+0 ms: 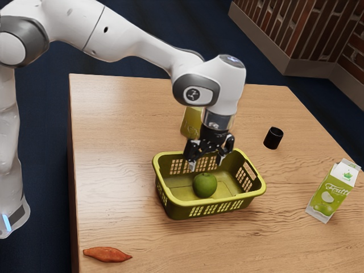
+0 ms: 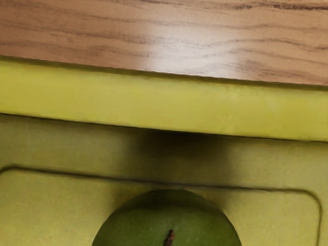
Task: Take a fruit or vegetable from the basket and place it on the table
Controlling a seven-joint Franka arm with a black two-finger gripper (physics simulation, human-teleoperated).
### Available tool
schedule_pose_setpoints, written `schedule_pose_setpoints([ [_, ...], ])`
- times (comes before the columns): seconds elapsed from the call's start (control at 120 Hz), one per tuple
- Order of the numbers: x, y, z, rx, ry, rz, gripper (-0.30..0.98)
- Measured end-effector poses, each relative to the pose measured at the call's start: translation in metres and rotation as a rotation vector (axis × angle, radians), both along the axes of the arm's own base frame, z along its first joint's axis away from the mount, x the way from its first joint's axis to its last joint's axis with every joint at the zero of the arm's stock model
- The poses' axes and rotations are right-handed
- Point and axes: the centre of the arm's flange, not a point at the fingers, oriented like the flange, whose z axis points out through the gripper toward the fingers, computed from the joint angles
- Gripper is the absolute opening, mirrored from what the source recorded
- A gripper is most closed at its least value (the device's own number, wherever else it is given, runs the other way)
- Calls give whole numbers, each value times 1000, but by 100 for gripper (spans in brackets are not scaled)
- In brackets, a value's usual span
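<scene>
Green, round: apple (image 1: 205,185), sitting inside the yellow-green basket (image 1: 216,201), centre of the exterior view. Black: gripper (image 1: 206,162), hanging above the apple, its two fingers standing apart with a clear gap and gripping nothing

Hazards, as judged: the fingers are seemingly standing nearer the basket's upper rim than the apple's middle, so a straight descent is risking an off-centre pinch, the smooth skin slipping and the fruit rolling to a wall. A fingertip catching the rim is threatening to drag or tip the basket. A shallow grip is inviting a drop while the apple is clearing the wall

Count, by piece:
Apple, one; the basket is holding no second fruit that is showing
Basket, one
Orange, tapered vegetable (image 1: 107,254), one, lying at lower left of the exterior view
Carton (image 1: 334,191), one, standing at its right
Black cup (image 1: 273,137), one, standing at upper right
Yellow-green container (image 1: 191,122), one, standing behind the gripper, partly hidden
Wooden table (image 1: 114,170), one, bearing the lot
White arm (image 1: 119,34), one, reaching in from upper left
</scene>
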Motion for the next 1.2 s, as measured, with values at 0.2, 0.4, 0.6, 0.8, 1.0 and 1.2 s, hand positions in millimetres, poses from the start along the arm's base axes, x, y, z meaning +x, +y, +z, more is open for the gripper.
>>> schedule_pose_setpoints([
  [0.2, 1, 4, -14, 2, -2, 20, 69],
  [0.4, 2, -5, -21, 2, -5, 11, 69],
  [0.6, -4, -37, -26, -1, -10, -39, 69],
  [0.8, -3, -44, -30, -2, -11, -46, 69],
  [1.0, 1, -37, -32, -5, -18, -29, 69],
  [1.2, 2, -47, -41, -4, -18, -45, 69],
])
